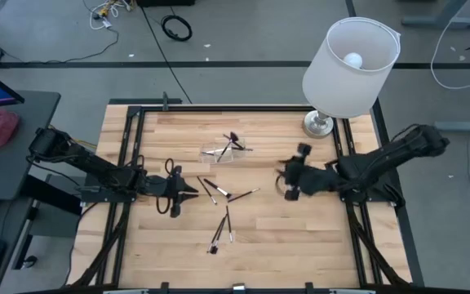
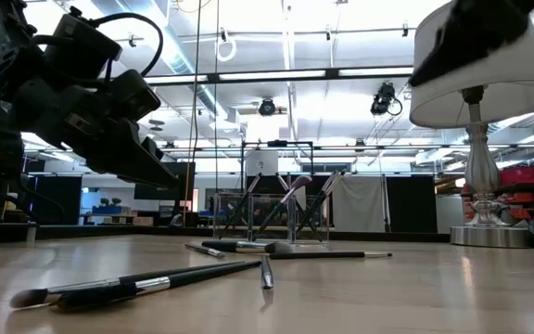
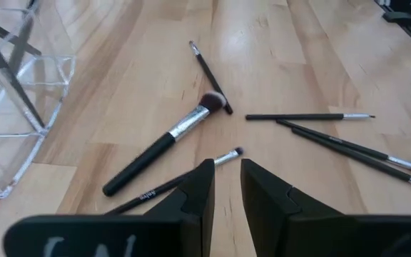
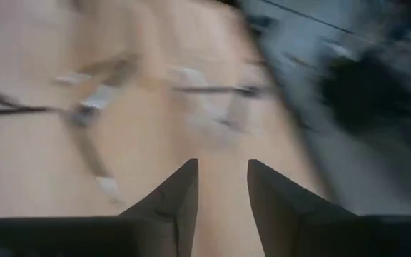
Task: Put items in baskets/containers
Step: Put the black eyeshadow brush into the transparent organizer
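Over the pale wooden table [image 1: 300, 237], both dark arms reach inward: the left end effector [image 3: 223, 184] hangs low, fingers slightly apart and gripping nothing, near a fluffy silver-ferruled makeup brush [image 3: 164, 141] and other slim black-handled brushes [image 3: 348, 148]. Opposite, the right end effector [image 4: 221, 187] has its fingers parted and empty. A clear plastic container [image 1: 220, 153] holds several brushes upright mid-table.

The right wrist view is smeared: thin dark-handled makeup brushes [image 4: 84, 114] show only as streaks. In the left wrist view, the small clear plastic container [image 3: 13, 107] runs off the picture's edge. From above, the white-shaded lamp [image 1: 351, 69] hides its own stem.
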You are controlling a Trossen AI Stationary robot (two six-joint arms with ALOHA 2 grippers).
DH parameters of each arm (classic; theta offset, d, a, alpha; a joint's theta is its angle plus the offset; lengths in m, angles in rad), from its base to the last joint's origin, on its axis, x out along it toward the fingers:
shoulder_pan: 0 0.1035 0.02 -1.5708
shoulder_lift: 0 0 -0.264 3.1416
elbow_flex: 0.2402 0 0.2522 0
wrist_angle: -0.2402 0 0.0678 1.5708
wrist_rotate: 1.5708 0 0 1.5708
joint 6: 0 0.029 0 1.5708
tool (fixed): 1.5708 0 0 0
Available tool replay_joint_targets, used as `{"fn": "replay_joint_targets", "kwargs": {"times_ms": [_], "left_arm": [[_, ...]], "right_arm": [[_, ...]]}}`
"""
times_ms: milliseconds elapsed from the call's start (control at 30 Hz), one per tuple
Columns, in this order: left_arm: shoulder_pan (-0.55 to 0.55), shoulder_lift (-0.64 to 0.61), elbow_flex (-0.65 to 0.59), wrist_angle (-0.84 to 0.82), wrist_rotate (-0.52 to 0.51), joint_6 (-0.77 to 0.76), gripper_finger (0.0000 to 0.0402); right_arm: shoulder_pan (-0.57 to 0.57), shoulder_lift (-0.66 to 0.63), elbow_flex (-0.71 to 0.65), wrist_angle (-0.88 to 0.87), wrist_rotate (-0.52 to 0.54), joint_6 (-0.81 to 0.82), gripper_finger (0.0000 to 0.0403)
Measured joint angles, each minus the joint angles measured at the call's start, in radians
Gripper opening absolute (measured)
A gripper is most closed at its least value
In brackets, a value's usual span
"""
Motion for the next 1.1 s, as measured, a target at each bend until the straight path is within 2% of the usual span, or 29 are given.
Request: {"fn": "replay_joint_targets", "kwargs": {"times_ms": [100, 167, 200, 267, 333, 400, 533, 633, 733, 833, 967, 1100], "left_arm": [[0.004, 0.0, 0.0, 0.002, -0.006, -0.003, 0.0071], [0.005, 0.0, 0.0, 0.003, -0.006, -0.005, 0.0071], [0.005, 0.0, 0.0, 0.003, -0.006, -0.005, 0.0071], [0.005, 0.0, 0.0, 0.003, -0.006, -0.005, 0.0071], [0.005, 0.0, 0.0, 0.006, -0.005, 0.011, 0.0071], [0.005, 0.0, 0.0, 0.013, -0.013, 0.03, 0.0071], [0.008, 0.0, 0.0, 0.039, -0.035, 0.045, 0.0071], [0.009, 0.0, 0.0, 0.054, -0.036, 0.044, 0.0071], [0.009, 0.0, 0.0, 0.051, -0.036, 0.044, 0.0071], [0.009, 0.0, 0.0, 0.051, -0.036, 0.045, 0.0071], [0.009, 0.0, 0.0, 0.048, -0.03, 0.044, 0.0071], [0.009, 0.0, 0.0, 0.046, -0.029, 0.044, 0.0071]], "right_arm": [[-0.105, -0.031, -0.307, 0.577, -0.371, -0.171, 0.0118], [-0.162, 0.016, -0.48, 0.967, -0.561, -0.232, 0.0116], [-0.181, 0.055, -0.546, 1.137, -0.618, -0.239, 0.0115], [-0.212, 0.141, -0.641, 1.394, -0.641, -0.229, 0.0114], [-0.238, 0.234, -0.677, 1.537, -0.641, -0.227, 0.0114], [-0.255, 0.323, -0.664, 1.584, -0.651, -0.21, 0.0114], [-0.279, 0.485, -0.563, 1.538, -0.709, -0.187, 0.0114], [-0.285, 0.576, -0.494, 1.493, -0.718, -0.204, 0.0114], [-0.3, 0.651, -0.449, 1.478, -0.786, -0.249, 0.0114], [-0.32, 0.705, -0.413, 1.48, -0.843, -0.251, 0.0114], [-0.354, 0.755, -0.388, 1.476, -0.857, -0.254, 0.0114], [-0.39, 0.787, -0.385, 1.475, -0.949, -0.238, 0.0114]]}}
